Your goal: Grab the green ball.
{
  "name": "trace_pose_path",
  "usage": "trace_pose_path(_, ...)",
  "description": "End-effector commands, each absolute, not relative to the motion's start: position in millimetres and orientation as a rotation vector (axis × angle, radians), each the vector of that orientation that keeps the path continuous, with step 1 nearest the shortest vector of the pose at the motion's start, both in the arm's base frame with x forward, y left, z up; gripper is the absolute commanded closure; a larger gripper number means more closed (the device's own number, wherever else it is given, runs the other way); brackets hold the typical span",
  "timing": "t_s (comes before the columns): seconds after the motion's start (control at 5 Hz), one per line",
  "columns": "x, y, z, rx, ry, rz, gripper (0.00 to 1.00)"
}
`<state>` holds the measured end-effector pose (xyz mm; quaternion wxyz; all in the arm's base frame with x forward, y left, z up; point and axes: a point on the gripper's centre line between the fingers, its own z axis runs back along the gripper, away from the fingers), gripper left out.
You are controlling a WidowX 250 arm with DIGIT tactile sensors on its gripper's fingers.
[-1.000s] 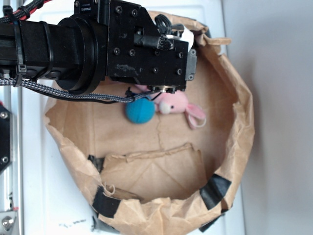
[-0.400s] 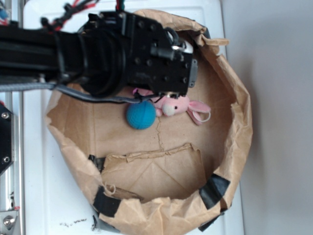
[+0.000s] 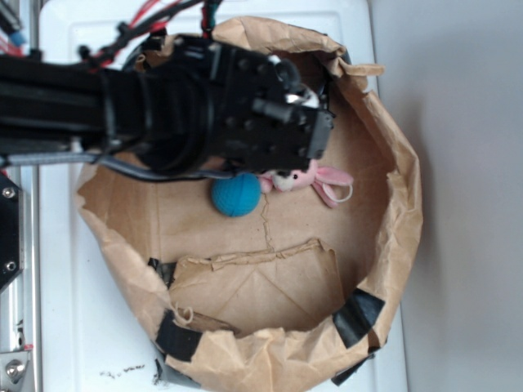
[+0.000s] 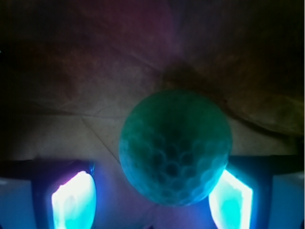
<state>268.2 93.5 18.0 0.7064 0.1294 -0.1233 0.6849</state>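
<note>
In the wrist view the gripper is spread wide, the left finger well clear, the green ball crowding the right finger. An uneven close could squirt it sideways.

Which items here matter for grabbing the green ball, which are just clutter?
Job:
green ball, between the fingers
gripper, open around it

Clutter:
pink plush toy
paper bag holding them
</note>
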Motion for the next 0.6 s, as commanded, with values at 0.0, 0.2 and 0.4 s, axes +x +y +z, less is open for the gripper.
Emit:
trace_pose_path(0.0,256.4,88.8,34.6,0.238,-0.31,1.441,1.0)
trace_pose_path(0.2,255.8,87.1,37.3,0.232,-0.329,1.42,1.0)
trace_pose_path(0.4,251.7,84.6,40.8,0.223,-0.347,1.399,1.0)
